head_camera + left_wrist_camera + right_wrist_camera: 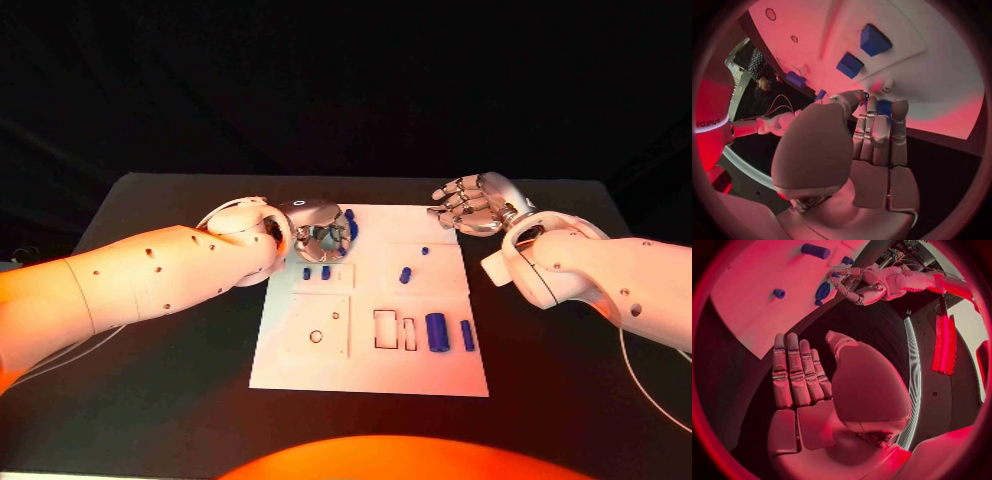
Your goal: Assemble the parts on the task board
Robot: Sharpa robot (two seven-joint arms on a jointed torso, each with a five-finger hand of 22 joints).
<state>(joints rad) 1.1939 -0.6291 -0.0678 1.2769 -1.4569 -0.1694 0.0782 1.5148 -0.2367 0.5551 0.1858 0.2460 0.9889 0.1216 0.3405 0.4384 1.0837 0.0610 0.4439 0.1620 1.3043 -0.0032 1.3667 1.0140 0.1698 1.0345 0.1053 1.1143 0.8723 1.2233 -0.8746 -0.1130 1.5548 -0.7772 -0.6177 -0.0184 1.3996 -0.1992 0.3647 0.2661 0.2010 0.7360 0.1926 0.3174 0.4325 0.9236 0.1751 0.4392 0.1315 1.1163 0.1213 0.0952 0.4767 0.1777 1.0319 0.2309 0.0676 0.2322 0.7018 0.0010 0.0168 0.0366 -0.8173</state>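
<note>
Task board (372,375), one, white, mid-table. I judge assembly barely begun: most parts lie loose on it.

Blue parts, eight that I can count in the head view: two small ones (316,272) by the board's left edge, two (405,274) mid-board, a long pair (436,334) toward the right edge, two (351,228) at the far left corner.

Left hand (317,228): over that corner, fingertips closed on a small blue part beside the round one.

Right hand (469,205): off the far right corner, fingers straight, side by side, holding nothing.
</note>
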